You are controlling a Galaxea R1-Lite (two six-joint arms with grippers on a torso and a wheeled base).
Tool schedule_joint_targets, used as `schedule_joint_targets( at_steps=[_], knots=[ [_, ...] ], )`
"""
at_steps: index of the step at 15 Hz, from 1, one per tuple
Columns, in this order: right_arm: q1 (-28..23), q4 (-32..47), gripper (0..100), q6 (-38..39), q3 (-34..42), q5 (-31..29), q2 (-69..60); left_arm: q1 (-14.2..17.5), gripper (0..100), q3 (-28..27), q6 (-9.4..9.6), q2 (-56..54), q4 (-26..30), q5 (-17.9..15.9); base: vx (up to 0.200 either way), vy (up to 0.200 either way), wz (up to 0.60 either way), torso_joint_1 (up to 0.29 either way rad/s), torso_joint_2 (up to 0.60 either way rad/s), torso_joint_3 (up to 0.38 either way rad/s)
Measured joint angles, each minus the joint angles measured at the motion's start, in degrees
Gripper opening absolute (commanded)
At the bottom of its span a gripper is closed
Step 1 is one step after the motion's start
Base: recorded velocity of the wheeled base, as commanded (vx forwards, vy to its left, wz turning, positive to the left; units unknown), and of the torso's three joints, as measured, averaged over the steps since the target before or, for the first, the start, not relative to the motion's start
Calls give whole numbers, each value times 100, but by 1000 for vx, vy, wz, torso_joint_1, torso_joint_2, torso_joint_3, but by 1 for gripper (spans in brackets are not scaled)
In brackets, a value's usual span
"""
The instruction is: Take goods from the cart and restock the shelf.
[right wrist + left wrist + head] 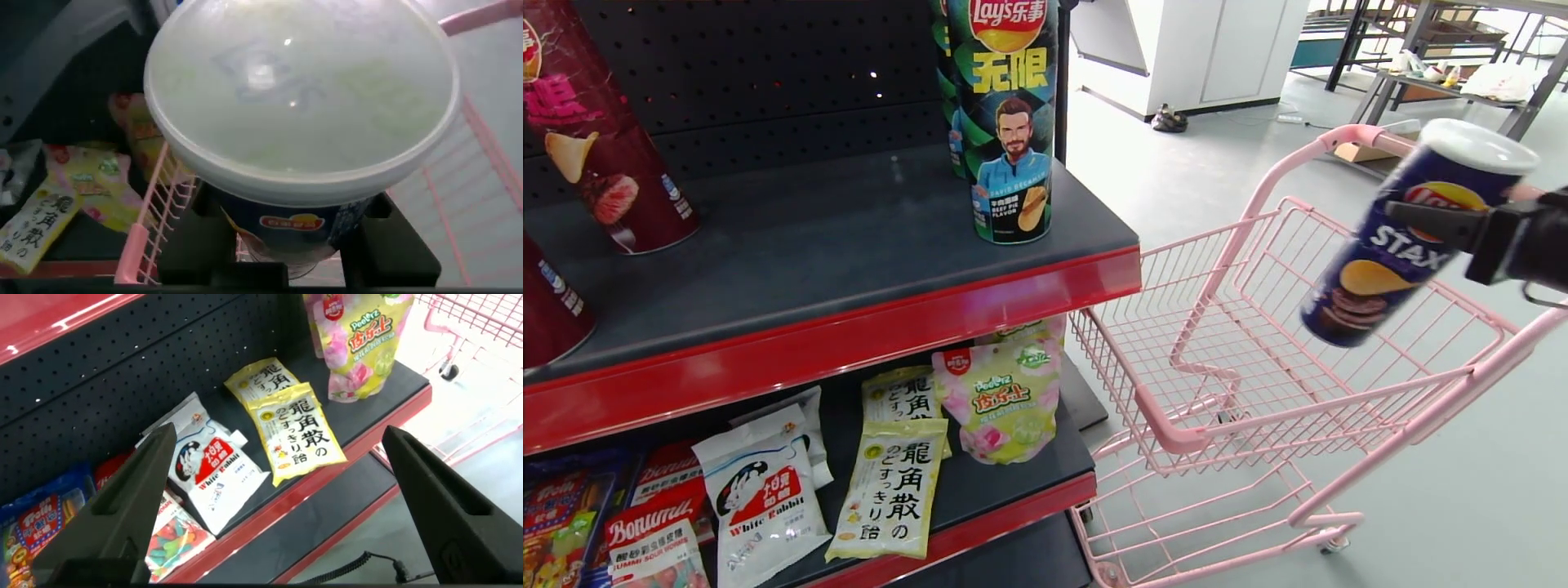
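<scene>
The big shelf (809, 237) fills the left side. Its top board is dark and has a red front edge (849, 335). That edge ends at a corner on the right. Just right of that corner stands the pink cart (1135, 392), with its near left rim close beside the end of the shelf. The cart's handle (1347, 135) is at the far side. Grey floor (1462, 490) lies open to the right of the cart and behind it.

The blue chip can (1405, 237) hangs in the air over the right side of the cart. It is tilted, with its white lid (302, 90) up and to the right and its bottom down and to the left. The right gripper (1462, 229) is closed tight around the can near the top, with a black finger (204, 245) on each side, just under the lid. The can is well apart from the shelf.

A green chip can (1009, 122) stands upright on the top board, near the right end and near the front edge. Two red chip cans (605, 139) stand at the left end, one far and one near. Between the red cans and the green can is a wide stretch of dark board.

The left gripper (278, 514) hangs low in front of the lower board with its two fingers (131, 506) spread wide. It holds nothing and touches nothing. On that board lie a white bag (764, 498), yellow bags (894, 486) and a pink and green bag (1005, 400), side by side near the red front edge.
</scene>
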Motion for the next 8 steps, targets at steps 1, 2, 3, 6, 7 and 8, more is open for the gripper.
schedule_joint_targets(
  at_steps=[1,2,3,6,7,8],
  knots=[
    [-107,428,0,-62,182,-408,-489,4,100,0,0,-22,0,9,0,0,0,0,0,0],
    [-197,841,0,-130,386,-674,-1003,6,100,0,0,-38,0,18,0,0,0,0,0,0],
    [-276,1172,0,-180,590,-866,-1446,9,100,0,0,-44,0,52,0,0,0,0,0,0],
    [-623,1933,0,-232,1084,-1254,-2434,9,100,29,2,-60,0,104,0,0,0,0,0,0],
    [-824,2030,0,-246,1163,-1318,-2633,9,100,29,-5,-62,0,90,0,0,0,0,0,0],
    [-989,2075,0,-295,1218,-1360,-2787,4,100,29,2,-63,-5,85,0,0,0,0,0,0]
  ],
)
